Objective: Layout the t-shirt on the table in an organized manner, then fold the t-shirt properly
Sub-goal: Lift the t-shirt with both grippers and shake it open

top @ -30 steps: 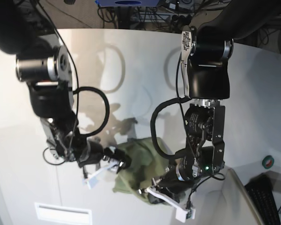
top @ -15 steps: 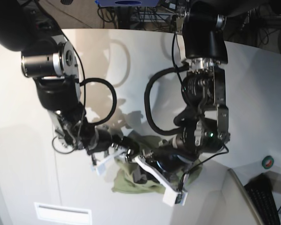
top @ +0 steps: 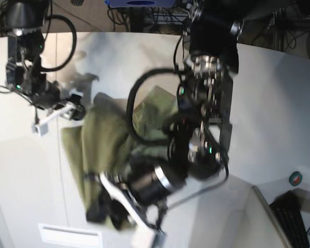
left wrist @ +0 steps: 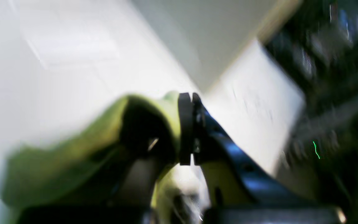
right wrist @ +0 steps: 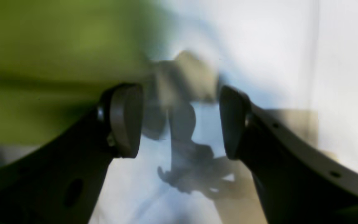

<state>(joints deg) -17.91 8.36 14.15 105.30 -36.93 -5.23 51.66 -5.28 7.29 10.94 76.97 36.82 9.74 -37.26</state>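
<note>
**Two end effectors spread the shirt across the bench**

Two end effectors work one garment. The left end effector [left wrist: 186, 129] has its pads pressed together, clamped on a fold of the t-shirt [top: 111, 142]; in the left wrist view olive cloth bulges out on one side of the closed pads. In the base view this arm sits low at the near edge, its outline smeared by motion. The right end effector [right wrist: 180, 121] has its pads apart with nothing between them; green cloth lies beside its one pad, not gripped. In the base view it sits by the shirt's far corner [top: 67, 109].

A second ago the shirt was a small crumpled heap between the arms. Now it stretches as a long wrinkled band across the bench [top: 279, 103], from the right end effector toward the near edge. The arms have swung apart, and the right pads have narrowed somewhat. Judging from this, the laying-out step is underway; the cloth remains bunched, so flattening remains before folding.
</note>
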